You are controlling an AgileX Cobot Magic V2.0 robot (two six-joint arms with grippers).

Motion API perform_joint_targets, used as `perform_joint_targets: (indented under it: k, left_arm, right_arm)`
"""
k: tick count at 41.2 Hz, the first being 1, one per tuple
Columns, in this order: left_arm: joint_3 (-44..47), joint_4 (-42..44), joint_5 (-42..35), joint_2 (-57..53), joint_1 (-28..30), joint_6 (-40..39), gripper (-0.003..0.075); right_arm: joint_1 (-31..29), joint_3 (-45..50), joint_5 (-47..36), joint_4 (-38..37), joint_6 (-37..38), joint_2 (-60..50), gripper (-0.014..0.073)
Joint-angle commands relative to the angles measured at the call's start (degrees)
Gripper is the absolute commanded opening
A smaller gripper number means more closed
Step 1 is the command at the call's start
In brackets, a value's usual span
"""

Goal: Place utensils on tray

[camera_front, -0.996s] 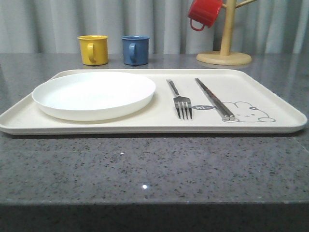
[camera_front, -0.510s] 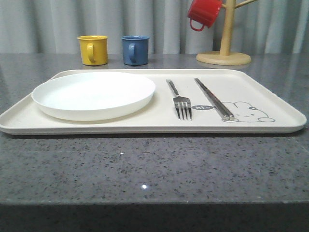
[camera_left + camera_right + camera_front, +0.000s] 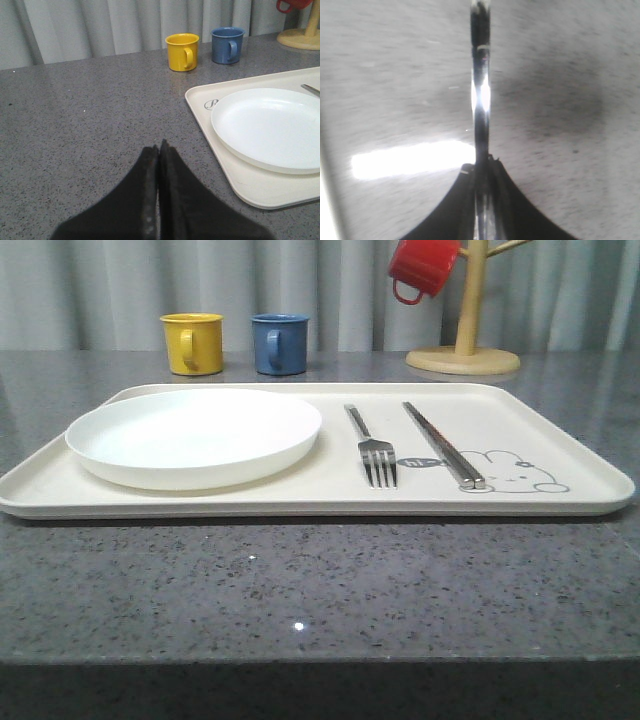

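The right gripper (image 3: 481, 162) pinches a metal spoon handle (image 3: 480, 95) at frame centre, while the left gripper (image 3: 159, 150), fingers pressed together, sits lower centre beside the tray (image 3: 260, 192).

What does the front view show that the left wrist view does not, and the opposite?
Front view alone: the four tines of the silver fork, the pair of thin metal chopsticks and the grey rabbit drawing, all on the tray.

Left wrist view alone: the left gripper, black fingers pressed together over bare grey counter beside the tray.

Both: the round white plate on the cream rectangular tray, the yellow mug, the blue mug, the red mug, the wooden stand and the end of the fork's handle.
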Motion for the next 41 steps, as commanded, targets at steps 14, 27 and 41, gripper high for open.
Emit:
perform_joint_targets:
  k: [14, 27, 41]
  left_arm:
    - [-1.6, -0.7, -4.8, 0.5, 0.2, -0.7, -0.0018]
    - [-1.6, -0.7, -4.8, 0.5, 0.2, -0.7, -0.0018]
    - [-1.6, -0.7, -4.8, 0.5, 0.2, -0.7, -0.0018]
  right_arm:
    - [17.4, -1.4, 4.5, 1.7, 6.0, -1.8, 0.0016]
    - [20.5, -1.4, 1.5, 1.9, 11.5, 6.3, 0.0016]
    - [20.5, -1.4, 0.7, 2.0, 11.8, 8.6, 0.0052]
